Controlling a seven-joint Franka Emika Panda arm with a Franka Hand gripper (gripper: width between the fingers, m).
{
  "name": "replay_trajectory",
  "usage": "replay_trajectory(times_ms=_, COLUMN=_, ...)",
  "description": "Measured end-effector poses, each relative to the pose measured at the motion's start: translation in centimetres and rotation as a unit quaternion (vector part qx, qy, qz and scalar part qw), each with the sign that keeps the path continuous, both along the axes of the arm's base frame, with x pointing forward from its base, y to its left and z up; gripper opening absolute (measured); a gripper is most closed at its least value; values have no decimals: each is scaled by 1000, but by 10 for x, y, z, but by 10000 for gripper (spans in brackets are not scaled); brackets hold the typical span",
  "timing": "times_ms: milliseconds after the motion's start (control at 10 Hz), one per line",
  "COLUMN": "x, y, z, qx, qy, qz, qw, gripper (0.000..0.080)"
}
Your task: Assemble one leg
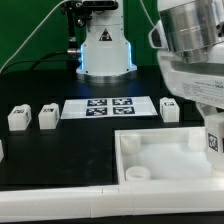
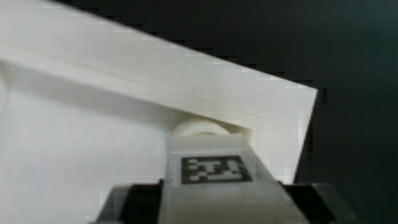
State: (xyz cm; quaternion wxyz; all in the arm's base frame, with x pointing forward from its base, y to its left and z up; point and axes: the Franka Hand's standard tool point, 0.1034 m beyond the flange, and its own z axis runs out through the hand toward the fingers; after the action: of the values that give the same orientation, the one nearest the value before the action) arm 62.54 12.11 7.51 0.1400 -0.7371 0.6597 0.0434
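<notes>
At the exterior view's right, I hold the leg [image 1: 213, 142] on the tray-like top [image 1: 165, 162], well apart from the marker board [image 1: 108, 106]. Wrist view: my gripper [image 2: 217, 200] is closed on the leg's flat sides, tag facing the camera, set in the corner hole [image 2: 210, 127]. It looks like light, stiff, slick plastic by my reckoning, so squeeze the flats squarely.

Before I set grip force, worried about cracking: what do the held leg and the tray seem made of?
Leg: likely hard white plastic, matte, with a black-and-white tag on its face. Tray: same dull white, raised rim, no glare; probably plastic too, unconfirmed.
</notes>
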Motion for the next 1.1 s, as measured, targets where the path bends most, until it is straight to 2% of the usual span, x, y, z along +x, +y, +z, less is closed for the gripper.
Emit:
replay_trajectory(times_ms=200, x=0, y=3, z=0, qx=10, qy=13, qz=-47, qw=999, gripper=295)
replay_trajectory(times_ms=300, x=-1, y=3, z=0, qx=9, qy=10, qz=-35, qw=999, gripper=406)
replay_trajectory(times_ms=400, x=-1, y=3, z=0, qx=7, qy=6, qz=-22, qw=1000, gripper=406)
replay_trajectory(times_ms=500, x=-1, y=3, z=-1, qx=4, qy=3, qz=-6, qw=1000, gripper=572)
replay_trajectory(times_ms=600, x=-4, y=2, z=-2, qx=-7, qy=-8, qz=83, qw=996, gripper=572)
replay_trajectory(times_ms=700, x=-4, y=3, z=-1, qx=-27, qy=-12, qz=188, qw=982, gripper=636)
replay_trajectory(times_ms=800, x=-2, y=7, z=0, qx=-41, qy=-14, qz=262, qw=964, gripper=646)
replay_trajectory(times_ms=1100, x=1, y=5, z=-1, qx=-52, qy=-51, qz=383, qw=921, gripper=649)
